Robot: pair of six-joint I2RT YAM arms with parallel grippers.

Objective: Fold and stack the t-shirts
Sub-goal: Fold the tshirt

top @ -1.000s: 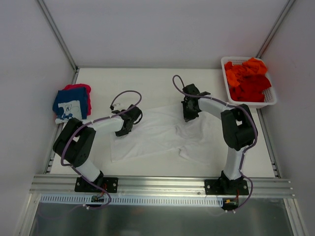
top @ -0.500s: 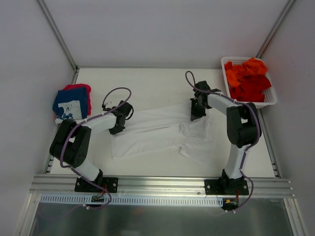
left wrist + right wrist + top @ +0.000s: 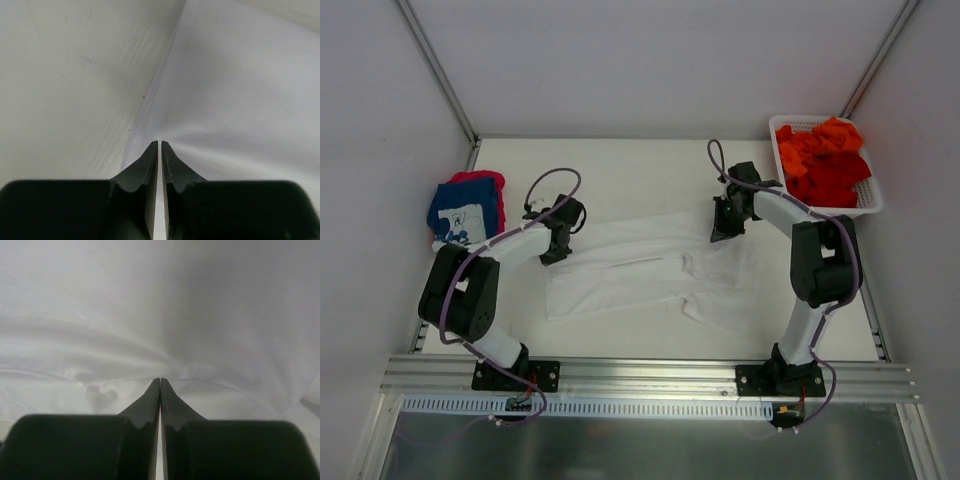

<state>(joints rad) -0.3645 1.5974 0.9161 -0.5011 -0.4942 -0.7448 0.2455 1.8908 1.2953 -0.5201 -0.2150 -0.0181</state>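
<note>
The left gripper [image 3: 159, 142] is nearly shut and empty, just above the white t-shirt's [image 3: 640, 275] edge, right at its tips. The right gripper [image 3: 160, 379] is empty too, with its jaws together just above a fold. The shirt lies spread between the two.

The top camera sits high up behind the two arms and looks down and forward, far enough away to see the whole table [image 3: 620, 170], both arms and the white t-shirt [image 3: 620, 282] lying between them. The left wrist camera sits just behind the left gripper [image 3: 159, 144] and looks out along its dark fingers [image 3: 142, 167], very close to the shirt's edge and some bare table. The right wrist camera looks the same way past the right gripper [image 3: 160, 380], so close that white cloth fills it, and all three views share that shirt.
</note>
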